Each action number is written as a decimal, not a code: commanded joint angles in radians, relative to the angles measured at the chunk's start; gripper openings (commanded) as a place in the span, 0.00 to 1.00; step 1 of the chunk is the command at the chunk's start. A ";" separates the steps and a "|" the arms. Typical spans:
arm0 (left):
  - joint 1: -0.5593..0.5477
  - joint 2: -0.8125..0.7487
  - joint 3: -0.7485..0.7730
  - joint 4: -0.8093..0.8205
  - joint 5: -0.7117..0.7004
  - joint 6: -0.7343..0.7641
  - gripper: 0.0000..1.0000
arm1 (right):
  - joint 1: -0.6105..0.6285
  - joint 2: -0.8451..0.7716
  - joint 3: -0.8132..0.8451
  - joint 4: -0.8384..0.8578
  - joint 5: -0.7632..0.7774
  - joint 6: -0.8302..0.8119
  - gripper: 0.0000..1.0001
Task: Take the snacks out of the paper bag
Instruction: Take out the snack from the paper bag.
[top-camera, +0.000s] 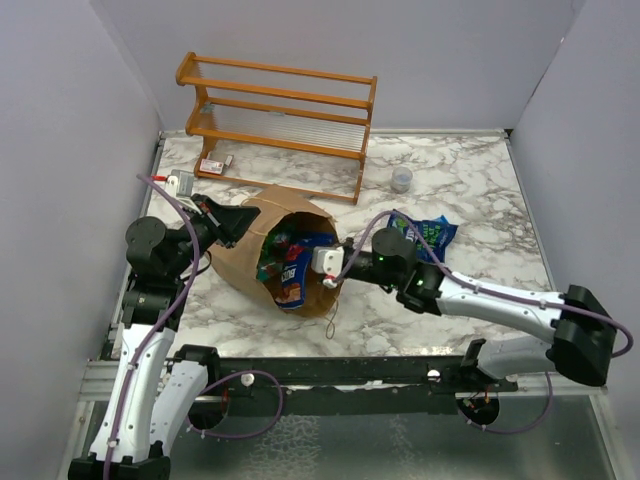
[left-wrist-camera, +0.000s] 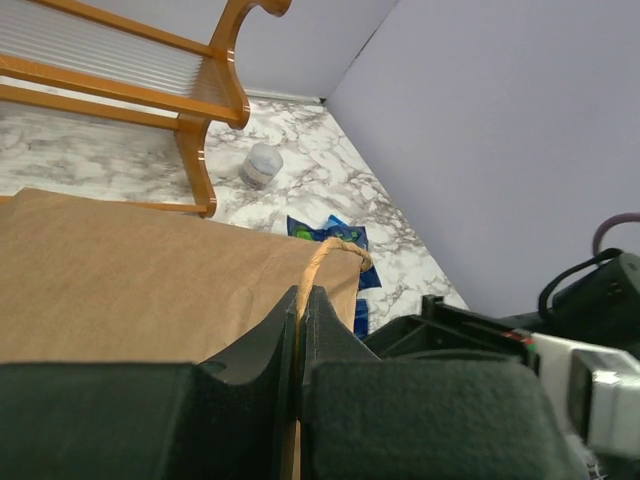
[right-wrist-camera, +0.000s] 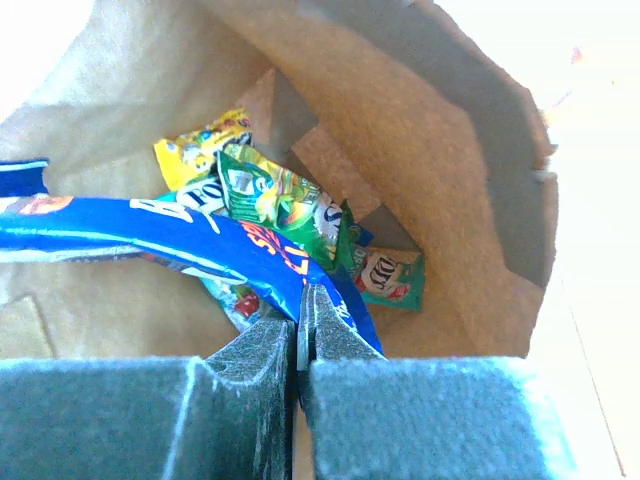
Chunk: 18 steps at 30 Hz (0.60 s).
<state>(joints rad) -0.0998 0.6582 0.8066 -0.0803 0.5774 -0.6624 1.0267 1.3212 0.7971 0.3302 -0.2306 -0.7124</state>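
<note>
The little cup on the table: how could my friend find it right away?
Find the orange wooden rack at the back of the marble table. Just off its right end stands the little cup, alone on bare marble. It is round, pale and see-through, unlike the flat shiny blue packet lying closer to the arms.

Print on the snack packets (right-wrist-camera: 285, 205) is too blurred to read.

A white marble-patterned tabletop (top-camera: 470, 200) with grey veining is enclosed by plain pale lavender-grey walls (top-camera: 400, 60), an orange-brown wooden two-shelf rack (top-camera: 280, 125) standing near its far edge in soft, even light.
</note>
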 joint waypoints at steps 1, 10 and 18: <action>0.000 -0.009 0.032 -0.015 -0.037 0.025 0.00 | 0.006 -0.143 0.006 -0.113 -0.016 0.202 0.01; 0.000 -0.010 0.031 -0.022 -0.046 0.043 0.00 | 0.005 -0.464 0.105 -0.341 0.096 0.469 0.01; 0.001 -0.008 0.043 -0.032 -0.049 0.058 0.00 | 0.006 -0.531 0.160 -0.402 0.741 0.659 0.02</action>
<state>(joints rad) -0.0998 0.6582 0.8082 -0.0998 0.5560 -0.6323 1.0286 0.7933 0.9489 -0.0113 0.0517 -0.2050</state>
